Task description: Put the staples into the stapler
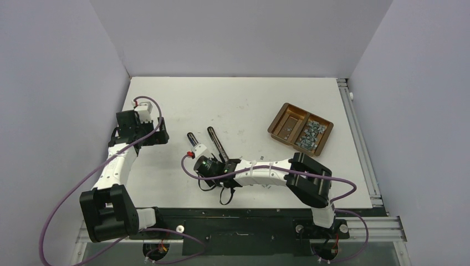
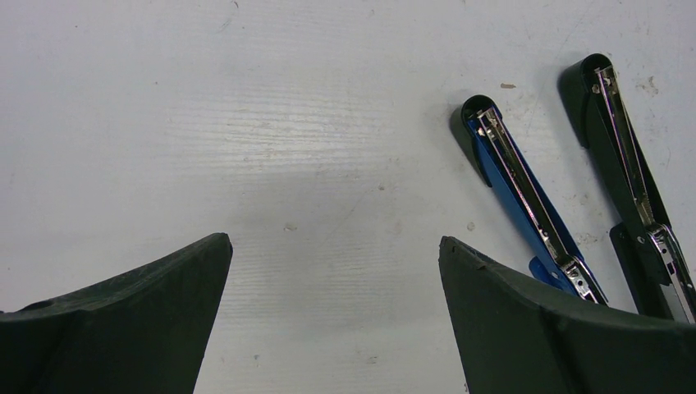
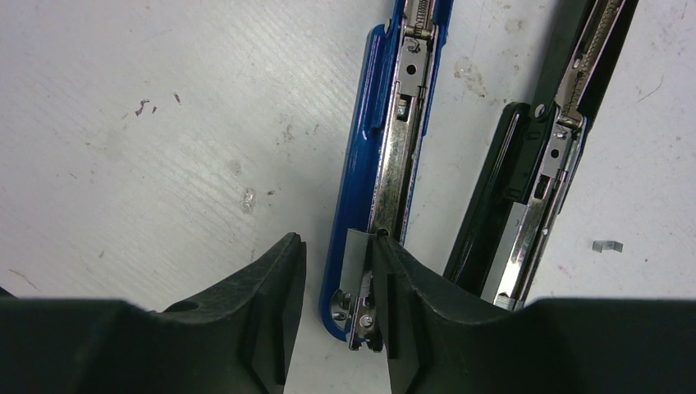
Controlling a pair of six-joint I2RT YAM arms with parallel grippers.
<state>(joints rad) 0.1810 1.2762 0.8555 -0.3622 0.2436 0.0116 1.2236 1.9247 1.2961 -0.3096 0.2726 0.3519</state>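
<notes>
A blue stapler lies opened on the table with its metal rail facing up, and a black stapler lies opened just to its right. My right gripper hangs over the blue stapler's near end with its jaws partly open. A short grey strip of staples sits at the rail's near end, beside the right finger. A gap shows between the strip and the left finger. My left gripper stands wide open over bare table, left of the blue stapler.
A brown two-compartment tray sits at the right, with several loose staples in its right compartment. One stray staple lies on the table right of the black stapler. Walls close in the table's left, back and right sides.
</notes>
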